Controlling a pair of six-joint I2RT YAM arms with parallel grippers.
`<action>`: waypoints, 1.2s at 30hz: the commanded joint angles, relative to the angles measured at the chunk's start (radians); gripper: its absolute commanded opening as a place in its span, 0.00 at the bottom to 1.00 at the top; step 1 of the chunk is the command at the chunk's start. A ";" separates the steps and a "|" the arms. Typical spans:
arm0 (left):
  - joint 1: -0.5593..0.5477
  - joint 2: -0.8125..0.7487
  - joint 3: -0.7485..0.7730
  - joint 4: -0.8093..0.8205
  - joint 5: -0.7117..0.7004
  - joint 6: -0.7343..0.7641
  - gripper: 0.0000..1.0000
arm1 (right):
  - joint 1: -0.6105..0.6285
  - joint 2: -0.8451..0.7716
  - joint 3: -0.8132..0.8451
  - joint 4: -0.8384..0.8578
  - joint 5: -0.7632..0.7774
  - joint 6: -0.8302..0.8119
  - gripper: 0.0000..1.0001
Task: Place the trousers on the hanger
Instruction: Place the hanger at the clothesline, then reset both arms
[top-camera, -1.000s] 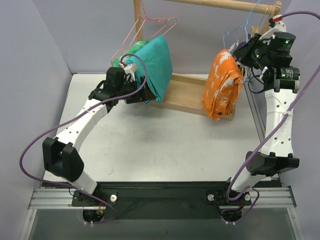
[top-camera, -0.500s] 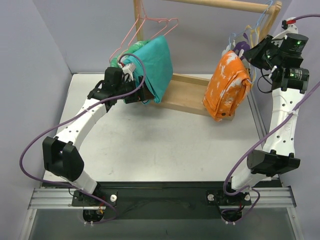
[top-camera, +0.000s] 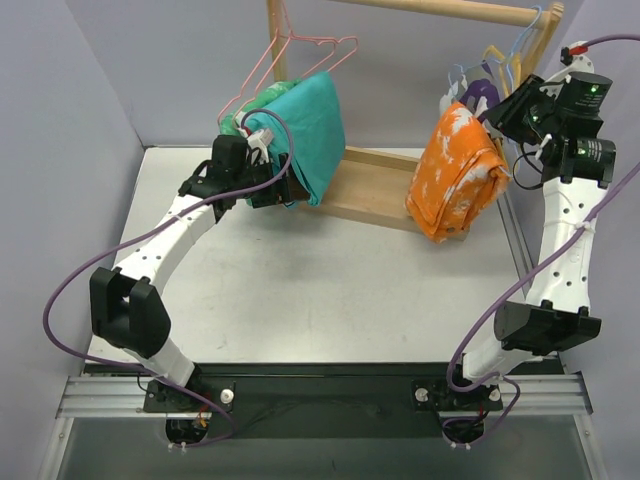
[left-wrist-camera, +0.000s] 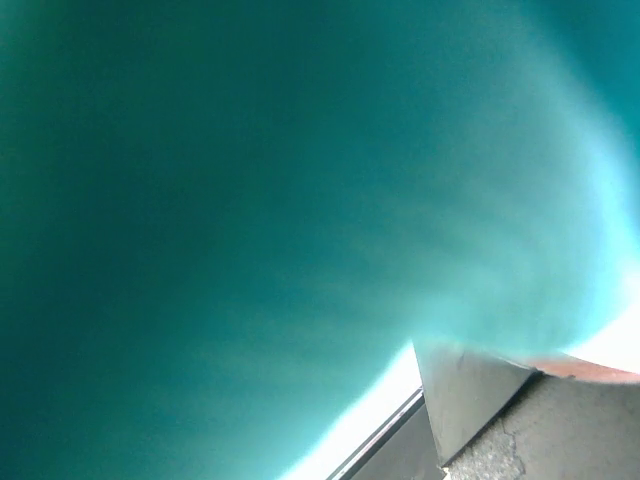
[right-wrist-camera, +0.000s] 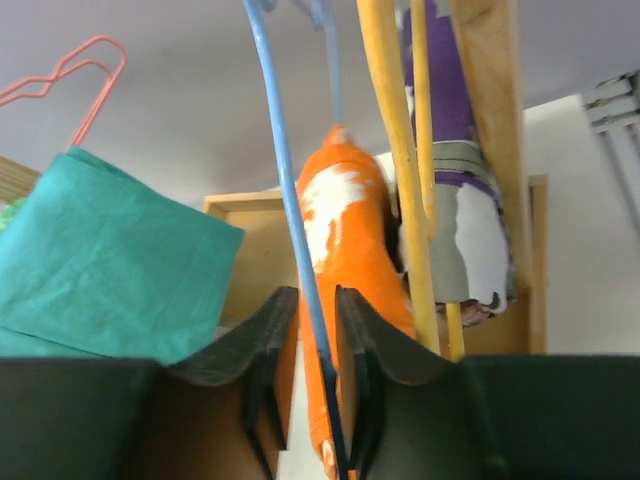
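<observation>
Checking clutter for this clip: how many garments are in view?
3: the teal garment at the left, the orange trousers at the right, the purple-and-white garment beside the trousers. A green patch behind the teal one may be a fourth.

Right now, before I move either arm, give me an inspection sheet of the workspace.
Surface: white table, wooden rack at its far side.
Job's things: orange trousers hang folded at the rack's right end; blue hanger wire runs between the right gripper fingers.
Clutter: teal garment, pink hangers, yellow hanger, purple-and-white garment.
Grippers: left gripper against the teal garment; right jaws narrow around the wire, grip unclear.
Cables: purple cables loop along both arms.
Surroundings: grey walls.
</observation>
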 joint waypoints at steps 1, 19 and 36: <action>0.013 -0.002 0.007 0.047 0.007 0.009 0.93 | -0.021 -0.062 -0.058 0.032 0.079 -0.016 0.43; 0.013 -0.154 -0.109 0.073 -0.025 0.025 0.93 | 0.000 -0.333 -0.262 0.045 -0.043 -0.130 0.92; 0.029 -0.476 -0.290 -0.075 -0.389 0.075 0.94 | 0.008 -0.847 -0.966 0.123 -0.007 -0.095 0.93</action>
